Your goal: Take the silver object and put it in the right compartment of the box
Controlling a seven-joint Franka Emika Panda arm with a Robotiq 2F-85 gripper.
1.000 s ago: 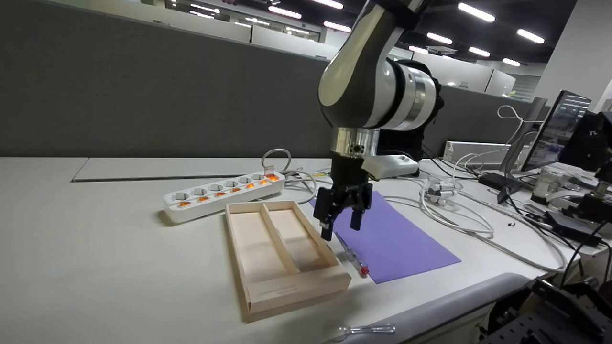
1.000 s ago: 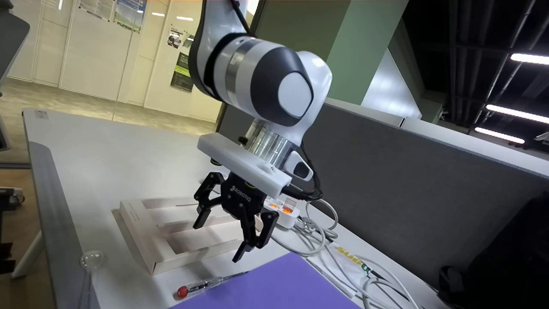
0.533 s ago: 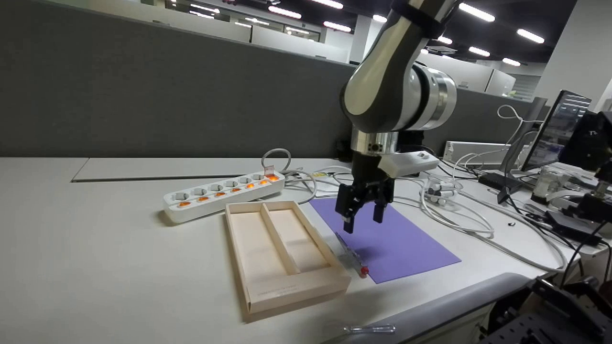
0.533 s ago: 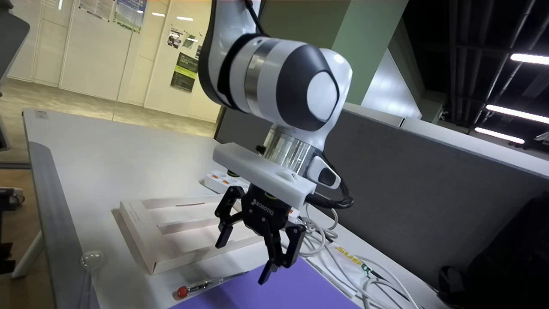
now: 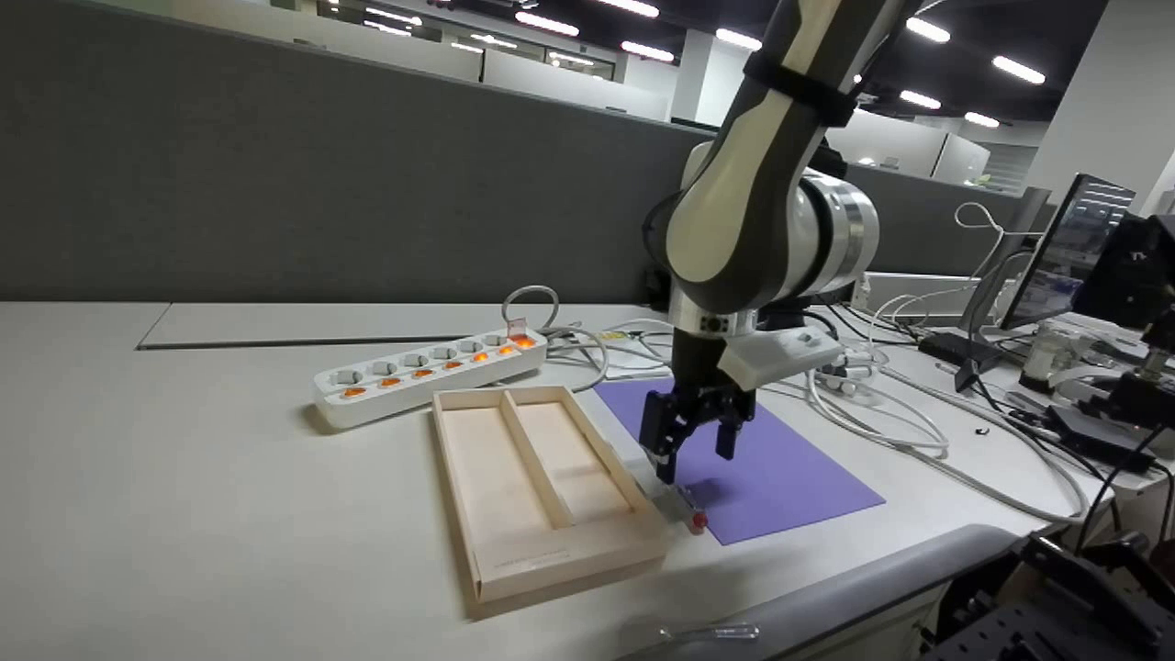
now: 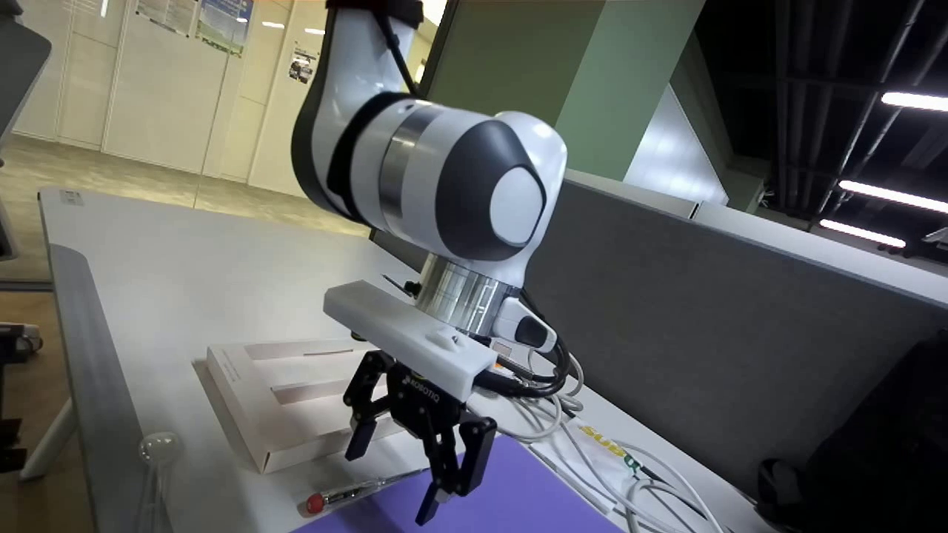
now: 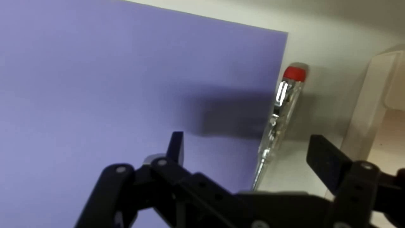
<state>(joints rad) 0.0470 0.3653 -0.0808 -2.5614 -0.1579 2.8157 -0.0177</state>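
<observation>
The silver object (image 5: 690, 502) is a slim stick with a clear handle, metal shaft and red end. It lies along the purple sheet's edge beside the box; it also shows in an exterior view (image 6: 363, 488) and the wrist view (image 7: 274, 126). My gripper (image 5: 695, 462) is open and empty above it, hiding part of it in an exterior view. In the wrist view the fingers (image 7: 245, 142) stand either side of the shaft, apart from it. The pale wood box (image 5: 569, 555) has a lengthwise slat; its right compartment (image 5: 580, 464) faces the stick. The box also shows in the wrist view (image 7: 360, 129).
A flat purple sheet (image 5: 789, 477) lies under and beside the gripper. A white power strip (image 5: 427, 378) stands behind the box, with white cables (image 5: 881, 439) further right. A clear object (image 5: 711, 632) lies by the table's front edge. A grey partition (image 5: 321, 184) rises behind.
The open gripper has moved away from the box, over the purple sheet's edge, then lowered toward the silver object. The box and silver object look unmoved.
</observation>
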